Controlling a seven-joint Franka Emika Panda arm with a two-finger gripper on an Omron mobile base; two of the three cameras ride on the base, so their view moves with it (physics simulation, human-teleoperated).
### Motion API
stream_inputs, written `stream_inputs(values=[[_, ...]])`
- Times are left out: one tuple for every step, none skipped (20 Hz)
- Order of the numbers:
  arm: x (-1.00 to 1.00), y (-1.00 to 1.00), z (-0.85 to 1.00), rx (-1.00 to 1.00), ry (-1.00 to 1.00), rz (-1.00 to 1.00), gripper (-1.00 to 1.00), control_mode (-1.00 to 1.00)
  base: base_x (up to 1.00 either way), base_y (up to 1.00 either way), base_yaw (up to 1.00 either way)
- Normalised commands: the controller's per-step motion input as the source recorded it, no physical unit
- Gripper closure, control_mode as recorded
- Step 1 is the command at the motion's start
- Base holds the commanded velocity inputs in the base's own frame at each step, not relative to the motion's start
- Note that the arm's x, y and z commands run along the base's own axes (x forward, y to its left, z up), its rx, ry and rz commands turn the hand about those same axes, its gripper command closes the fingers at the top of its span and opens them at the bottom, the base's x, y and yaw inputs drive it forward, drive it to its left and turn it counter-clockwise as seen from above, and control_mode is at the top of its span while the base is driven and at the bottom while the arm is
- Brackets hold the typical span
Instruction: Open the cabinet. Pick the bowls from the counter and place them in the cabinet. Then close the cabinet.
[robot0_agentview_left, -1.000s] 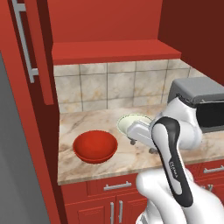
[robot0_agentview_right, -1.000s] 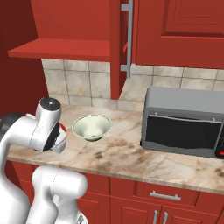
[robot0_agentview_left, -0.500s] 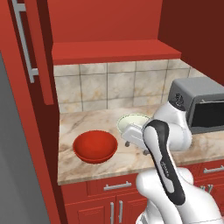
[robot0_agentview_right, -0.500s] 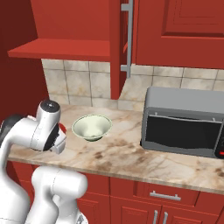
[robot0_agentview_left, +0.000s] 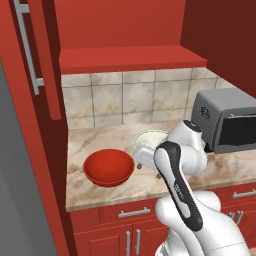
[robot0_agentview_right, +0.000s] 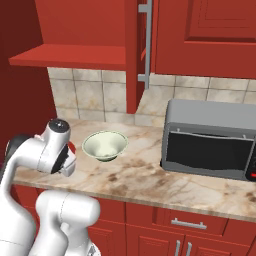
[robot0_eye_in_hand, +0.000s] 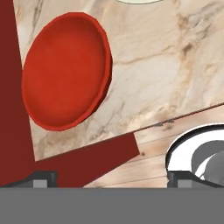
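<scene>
Two bowls on the counter (robot0_agentview_left: 100, 192), both empty: red bowl (robot0_agentview_left: 108, 167) near the front edge twd. the left end; greenish-white bowl (robot0_agentview_right: 104, 145) just behind it, mid-depth. Cabinet (robot0_agentview_left: 131, 59) above w/ both doors swung open, red shelf bare. Gripper (robot0_agentview_left: 141, 157) over the counter betw. the bowls, jaws wide apart, holding nothing. One microwave (robot0_agentview_right: 211, 139) at the right end.

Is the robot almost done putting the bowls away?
Not yet. Done: the cabinet is open, its door swung aside. In hand: nothing; the gripper is open, looking down at the red bowl. Left: both that bowl and the pale bowl still sit on the counter, so each must go on the shelf, then the doors get closed.
</scene>
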Motion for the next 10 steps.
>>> stream_inputs(values=[[0.31, 0.14, -0.24, 0.00, 0.00, -0.01, -1.00, -1.00, 0.00, 0.00, 0.00], [0.31, 0.14, -0.25, 0.00, 0.00, -0.01, -1.00, -1.00, 0.00, 0.00, 0.00], [0.30, 0.16, -0.25, 0.00, 0.00, -0.01, -1.00, -1.00, 0.00, 0.00, 0.00], [0.29, 0.16, -0.25, 0.00, 0.00, -0.01, -1.00, -1.00, 0.00, 0.00, 0.00], [0.29, 0.16, -0.26, 0.00, 0.00, -0.01, -1.00, -1.00, 0.00, 0.00, 0.00], [0.30, 0.16, -0.26, 0.00, 0.00, -0.01, -1.00, -1.00, 0.00, 0.00, 0.00], [0.29, 0.16, -0.26, 0.00, 0.00, -0.01, -1.00, -1.00, 0.00, 0.00, 0.00], [0.31, 0.17, -0.26, 0.00, 0.00, -0.01, -1.00, -1.00, 0.00, 0.00, 0.00], [0.31, 0.18, -0.26, 0.00, 0.00, -0.01, -1.00, -1.00, 0.00, 0.00, 0.00], [0.31, 0.18, -0.26, 0.00, 0.00, -0.01, -1.00, -1.00, 0.00, 0.00, 0.00]])
